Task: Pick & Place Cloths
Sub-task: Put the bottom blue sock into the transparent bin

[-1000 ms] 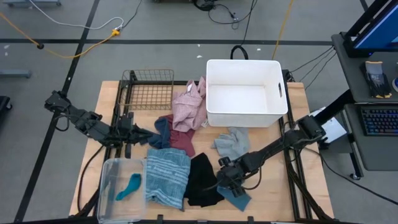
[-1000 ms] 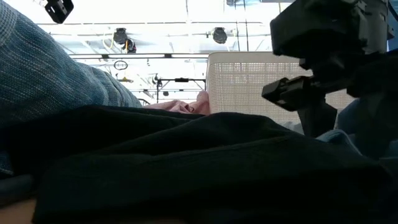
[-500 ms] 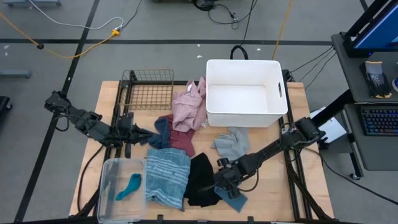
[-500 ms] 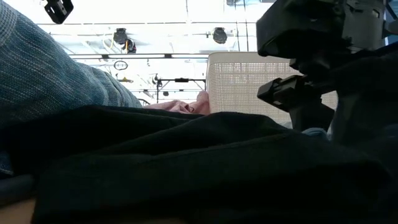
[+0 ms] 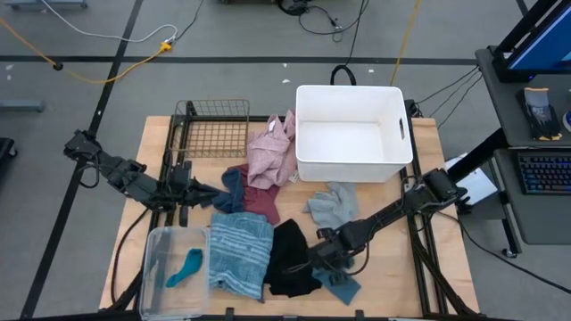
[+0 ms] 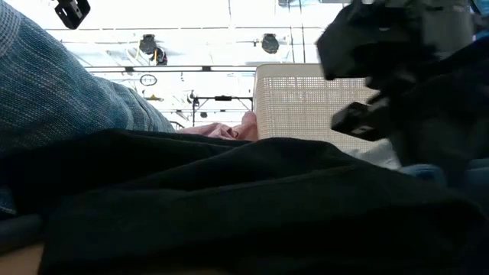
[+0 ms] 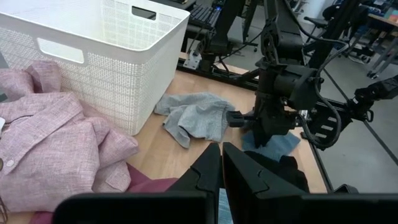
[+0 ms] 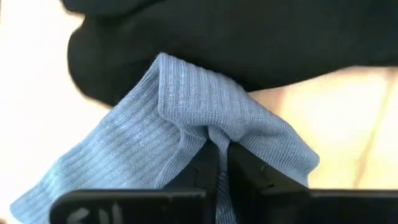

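Light wooden worktop (image 5: 419, 259) on a grey floor with cables. Right gripper (image 5: 326, 266) pinches a ribbed light-blue cloth (image 8: 186, 149) near the front edge, beside a black garment (image 5: 287, 259). Left gripper (image 5: 212, 195), pressed together, hovers mid-table. White perforated plastic basket (image 5: 352, 134) sits at the back edge.

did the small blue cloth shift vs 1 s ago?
Yes, slightly. In the high view the blue cloth, now pinched by the right gripper, is bunched up.
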Robot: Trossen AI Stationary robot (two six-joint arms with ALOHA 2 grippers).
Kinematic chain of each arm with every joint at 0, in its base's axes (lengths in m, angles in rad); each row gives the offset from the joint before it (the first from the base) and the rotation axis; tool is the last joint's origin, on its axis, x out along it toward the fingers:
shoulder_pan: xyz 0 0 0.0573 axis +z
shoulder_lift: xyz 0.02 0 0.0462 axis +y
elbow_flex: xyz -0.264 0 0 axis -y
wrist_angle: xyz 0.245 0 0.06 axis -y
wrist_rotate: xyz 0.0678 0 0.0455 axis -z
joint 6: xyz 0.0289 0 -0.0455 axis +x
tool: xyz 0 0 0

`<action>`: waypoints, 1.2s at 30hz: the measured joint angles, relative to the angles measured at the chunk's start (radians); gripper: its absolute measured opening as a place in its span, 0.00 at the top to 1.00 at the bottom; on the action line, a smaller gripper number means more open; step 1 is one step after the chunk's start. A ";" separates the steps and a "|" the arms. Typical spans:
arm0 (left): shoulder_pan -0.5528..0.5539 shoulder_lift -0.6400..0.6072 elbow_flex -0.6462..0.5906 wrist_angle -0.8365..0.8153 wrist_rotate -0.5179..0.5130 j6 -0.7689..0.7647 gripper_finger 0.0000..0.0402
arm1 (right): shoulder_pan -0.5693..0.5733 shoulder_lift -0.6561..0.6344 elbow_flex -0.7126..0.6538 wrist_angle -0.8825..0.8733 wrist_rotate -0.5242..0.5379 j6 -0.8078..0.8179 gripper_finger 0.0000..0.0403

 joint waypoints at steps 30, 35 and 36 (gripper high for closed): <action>0.000 0.133 0.000 0.071 0.000 -0.037 0.95 | -0.005 -0.587 -0.002 0.698 0.261 -0.353 0.99; 0.000 0.175 0.000 0.151 0.000 -0.034 0.95 | -0.007 -0.601 -0.002 0.842 0.170 -0.564 1.00; 0.000 0.182 0.000 0.168 0.000 -0.034 0.95 | -0.007 -0.599 -0.002 0.862 0.147 -0.597 1.00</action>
